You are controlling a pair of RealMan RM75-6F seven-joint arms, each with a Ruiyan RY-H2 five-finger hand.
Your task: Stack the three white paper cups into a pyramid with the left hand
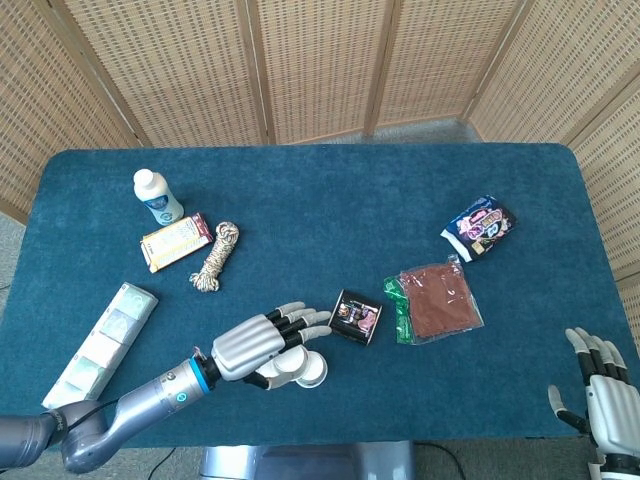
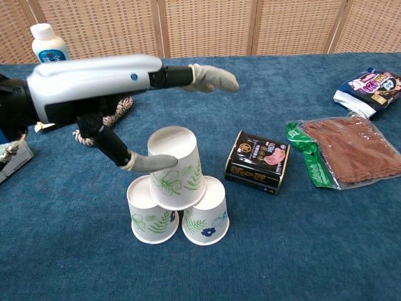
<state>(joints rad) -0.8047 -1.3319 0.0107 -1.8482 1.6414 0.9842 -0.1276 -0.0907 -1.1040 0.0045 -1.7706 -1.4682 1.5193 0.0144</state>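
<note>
1. You are working on one blue table, which is filling most of the head view.
2. Your left hand is reaching in from the left of the chest view with fingers stretched out flat and grasping nothing; the thumb is lying against the side of the top cup, or just beside it, I cannot tell which.
3. Your right hand is waiting at the lower right corner of the head view, fingers apart and holding nothing.
4. I am counting three white paper cups: two base cups are standing upside down and touching in the lower middle of the chest view, and the top cup is sitting across them.
5. So the pyramid is looking finished, in my judgement; only pulling the hand away without knocking it is remaining.
</note>
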